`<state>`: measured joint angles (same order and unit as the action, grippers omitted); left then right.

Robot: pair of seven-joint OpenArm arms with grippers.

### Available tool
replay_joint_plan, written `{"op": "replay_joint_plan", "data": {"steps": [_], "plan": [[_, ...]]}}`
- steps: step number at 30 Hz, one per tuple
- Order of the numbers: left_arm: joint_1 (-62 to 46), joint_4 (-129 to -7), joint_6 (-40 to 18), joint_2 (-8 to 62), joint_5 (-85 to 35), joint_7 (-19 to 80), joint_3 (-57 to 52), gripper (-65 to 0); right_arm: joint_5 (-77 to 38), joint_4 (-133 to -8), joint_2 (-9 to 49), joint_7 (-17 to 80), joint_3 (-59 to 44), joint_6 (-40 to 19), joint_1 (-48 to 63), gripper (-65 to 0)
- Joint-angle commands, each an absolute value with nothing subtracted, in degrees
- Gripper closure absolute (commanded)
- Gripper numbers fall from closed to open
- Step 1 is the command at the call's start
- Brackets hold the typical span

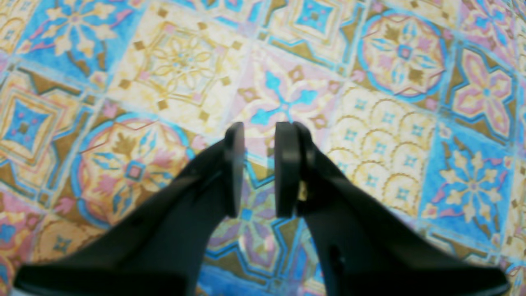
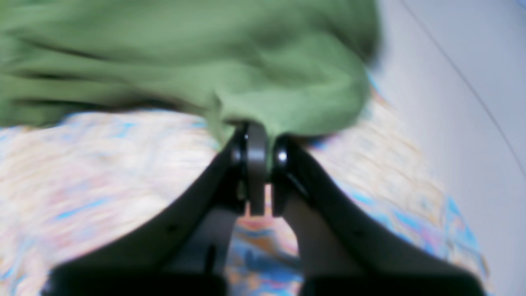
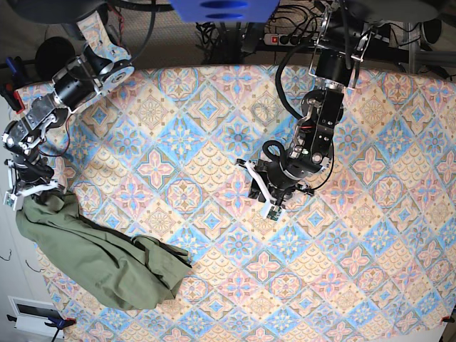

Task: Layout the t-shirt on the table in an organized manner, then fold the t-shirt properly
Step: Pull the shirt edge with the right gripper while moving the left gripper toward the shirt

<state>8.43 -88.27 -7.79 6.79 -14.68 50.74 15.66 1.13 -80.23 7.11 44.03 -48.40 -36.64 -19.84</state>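
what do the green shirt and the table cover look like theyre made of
The t-shirt: soft matte knit, probably cotton; it slumps in loose folds and bunches where the right gripper pinches it. The table cover: a thin printed cloth or vinyl, lying flat with a tile pattern; which one is unclear.

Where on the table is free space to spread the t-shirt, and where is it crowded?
The table is bare across its centre and far side, and along the near edge beyond the left end effector. It is crowded at the corner where the t-shirt lies bunched, pinched by the right end effector.
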Motion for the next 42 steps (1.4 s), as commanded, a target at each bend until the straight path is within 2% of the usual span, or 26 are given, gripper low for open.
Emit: {"op": "replay_joint_plan", "data": {"steps": [1, 5, 10, 13, 21, 25, 33, 37, 42], "plan": [[9.8, -89.45, -7.87, 6.9, -15.08, 49.45, 15.52, -13.7, -1.27, -84.62, 8.04, 42.15, -47.87, -38.37, -21.23, -0.6], [9.63, -89.45, -7.87, 6.81, -15.08, 49.45, 15.52, -13.7, -8.04, -97.01, 5.05, 46.73, -45.58, -40.0, -18.51, -0.6], [9.54, -89.45, -7.87, 6.9, -15.08, 49.45, 15.52, -13.7, -9.54, -109.85, 3.38, 49.71, -43.47, -40.0, -14.55, -0.6], [9.63, -89.45, -7.87, 6.9, -15.08, 49.45, 15.52, -13.7, -9.54, -112.84, -0.22, 49.71, -41.71, -40.0, -10.42, -0.6], [10.33, -90.59, -7.87, 6.81, -14.46, 48.75, 15.43, -13.3, -18.51, -114.68, -0.31, 51.03, -43.65, -40.0, -9.36, -0.6], [11.03, -90.59, -7.87, 6.46, -14.37, 46.99, 15.6, -13.6, -22.2, -114.68, 2.07, 51.74, -46.81, -40.0, -8.84, -0.6], [12.97, -90.33, -7.87, 4.79, -14.29, 46.11, 15.96, -13.4, -46.29, -114.33, 12.26, 55.52, -58.95, -40.0, 1.27, -0.6], [14.73, -87.6, -7.87, 2.59, -14.29, 43.03, 16.04, -13.2, -57.27, -114.33, 16.22, 55.6, -59.82, -40.0, 9.89, -0.6], [17.54, -83.56, -7.87, -0.48, -14.29, 42.68, 16.04, -13.2, -68.44, -114.33, 18.51, 55.69, -59.91, -40.0, 17.63, -0.7]]}}
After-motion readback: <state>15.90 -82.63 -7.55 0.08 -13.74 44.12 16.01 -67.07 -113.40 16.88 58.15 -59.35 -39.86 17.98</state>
